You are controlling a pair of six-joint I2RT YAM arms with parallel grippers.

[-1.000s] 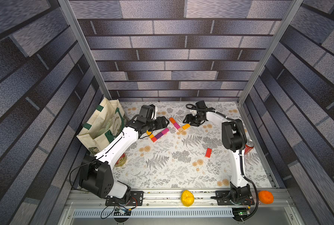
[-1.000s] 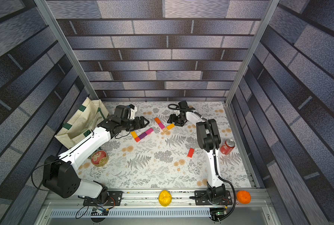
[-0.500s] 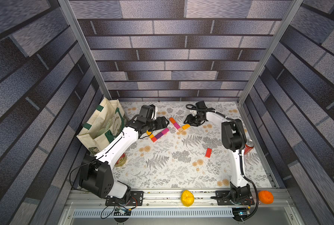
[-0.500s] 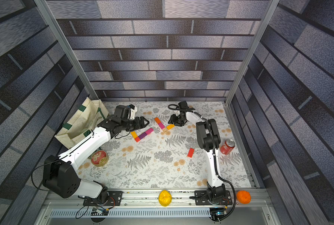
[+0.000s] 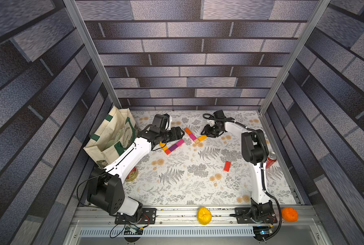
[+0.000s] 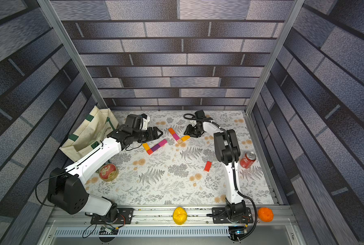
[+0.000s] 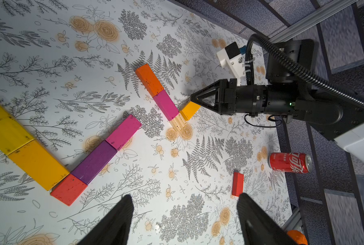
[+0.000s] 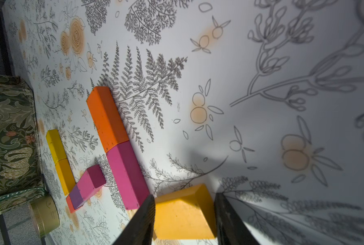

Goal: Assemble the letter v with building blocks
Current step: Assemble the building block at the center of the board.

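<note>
Two block groups lie at the back of the table. A yellow block [image 7: 0, 125], an amber one [image 7: 36, 165], a red one [image 7: 69, 188], a purple one [image 7: 94, 161] and a magenta one [image 7: 123, 131] form a V. Beside it run an orange block [image 5: 187, 131], a magenta block [image 5: 192, 136] and a wood cube [image 7: 177, 123]. An amber block [image 8: 183, 216] touches the cube, and my right gripper [image 8: 184, 197] is shut on it, a finger against each side. My left gripper [image 7: 183, 197] hangs open and empty over bare table. A loose red block [image 5: 227, 166] lies apart.
A cloth tote bag [image 5: 113, 135] stands at the back left, with a round tin [image 6: 108, 171] near the left arm. A red soda can [image 6: 248, 159] stands by the right arm. A yellow lump [image 5: 204, 215] and an orange lump [image 5: 289, 214] sit on the front rail.
The right gripper's fingers have drawn in around the amber block. Neither arm has visibly shifted, and the blocks lie where they were.
</note>
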